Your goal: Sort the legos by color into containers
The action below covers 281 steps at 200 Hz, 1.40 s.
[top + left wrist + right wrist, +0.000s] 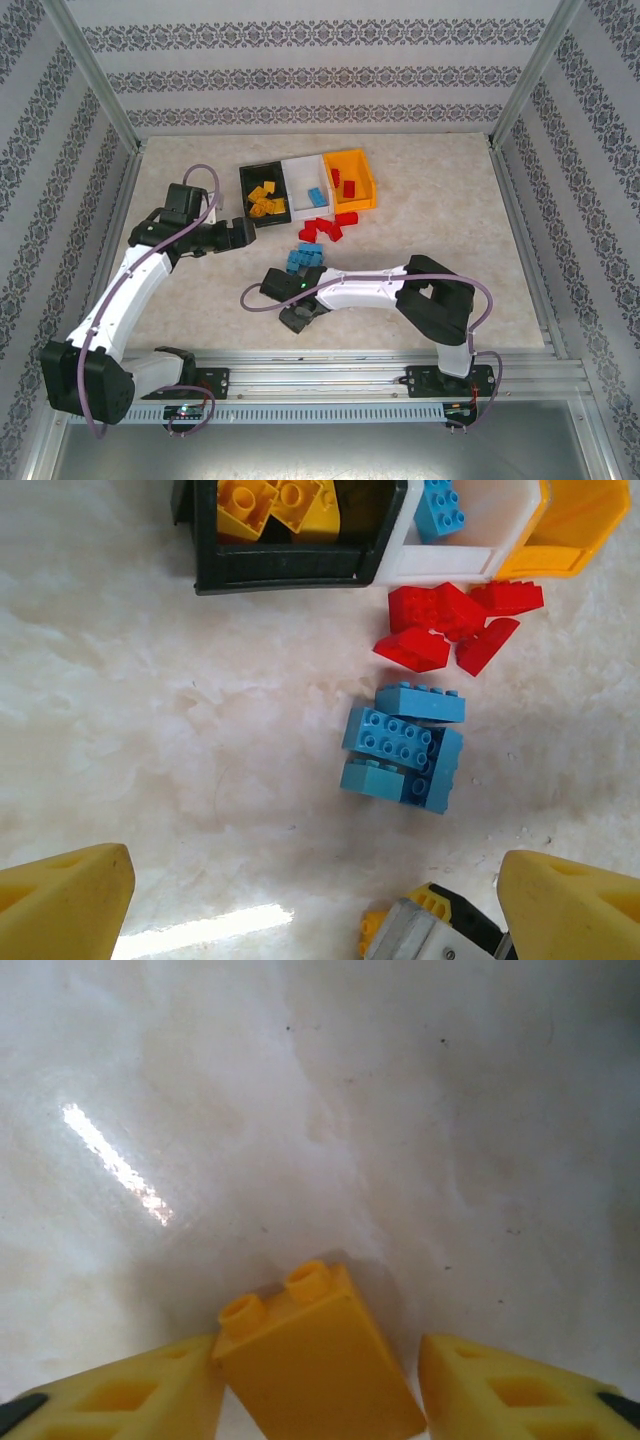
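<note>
I see yellow legos (260, 500) in black bin (290, 580), blue lego (440, 505) in white bin (440, 562), red legos (348, 188) in orange bin (560, 555). Right gripper (318, 1345) brackets yellow brick (310, 1370), long axis and studs pointing away, tilted left; can't tell if it's clamped. Left gripper (315, 880) gapes wide.

The bench (450, 250) has a pale marbled top, smooth, with a soft sheen that throws back a streak of light. The legos (405, 745) are hard moulded plastic, smooth and faintly glossy; the yellow brick (315, 1360) looks satin. The black bin (246, 185), white bin (300, 178) and orange-yellow bin (362, 170) are smooth plastic. The fingers (65, 900) of the left hand (312, 865) are matt yellow plastic. Along the bench's near edge runs a rail (330, 358) of brushed metal.
</note>
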Available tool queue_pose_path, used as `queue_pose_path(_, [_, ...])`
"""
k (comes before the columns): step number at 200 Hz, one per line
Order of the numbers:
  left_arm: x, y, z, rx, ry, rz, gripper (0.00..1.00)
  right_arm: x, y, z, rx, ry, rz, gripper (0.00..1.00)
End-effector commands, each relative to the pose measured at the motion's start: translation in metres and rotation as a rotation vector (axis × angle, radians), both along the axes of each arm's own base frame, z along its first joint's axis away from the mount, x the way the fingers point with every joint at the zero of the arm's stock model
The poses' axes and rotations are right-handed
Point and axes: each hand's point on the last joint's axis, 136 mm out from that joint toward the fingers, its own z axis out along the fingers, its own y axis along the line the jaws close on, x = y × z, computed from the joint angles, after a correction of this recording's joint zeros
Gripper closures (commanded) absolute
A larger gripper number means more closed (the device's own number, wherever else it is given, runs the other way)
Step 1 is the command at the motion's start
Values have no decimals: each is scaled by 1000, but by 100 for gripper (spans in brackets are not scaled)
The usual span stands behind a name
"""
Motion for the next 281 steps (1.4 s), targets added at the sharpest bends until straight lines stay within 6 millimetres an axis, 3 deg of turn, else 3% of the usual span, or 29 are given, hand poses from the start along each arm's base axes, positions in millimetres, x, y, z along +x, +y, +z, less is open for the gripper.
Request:
queue_pose_path(1, [-8,9,1,22,3,-9,5,6,3,-2,12,13,-20,57])
queue_pose_path(27, [-8,13,-2,10,8,-1,5,7,5,3,40,19,-46,69])
queue_pose_path(58, [-8,18,-8,11,15,7,5,14,2,18,111,35,-102,71])
queue_pose_path(109, [-5,25,-10,-21,-12,29,4,50,-4,73,377,101,-268,70])
queue_pose_path(155, [-2,18,-8,-109,-69,-3,4,111,3,114,604,191,-448,70])
queue_pose_path(194, [-3,13,-8,-135,-77,-27,4,177,30,145,708,187,-511,70])
queue_pose_path(239, [-7,15,-13,-119,-77,-31,4,260,46,155,752,158,-573,69])
queue_pose_path(264, [-7,15,-15,-118,-70,-23,4,299,48,149,766,130,-618,62])
queue_pose_path(281, [-8,17,-18,-105,-69,-19,4,314,56,149,798,141,-613,45])
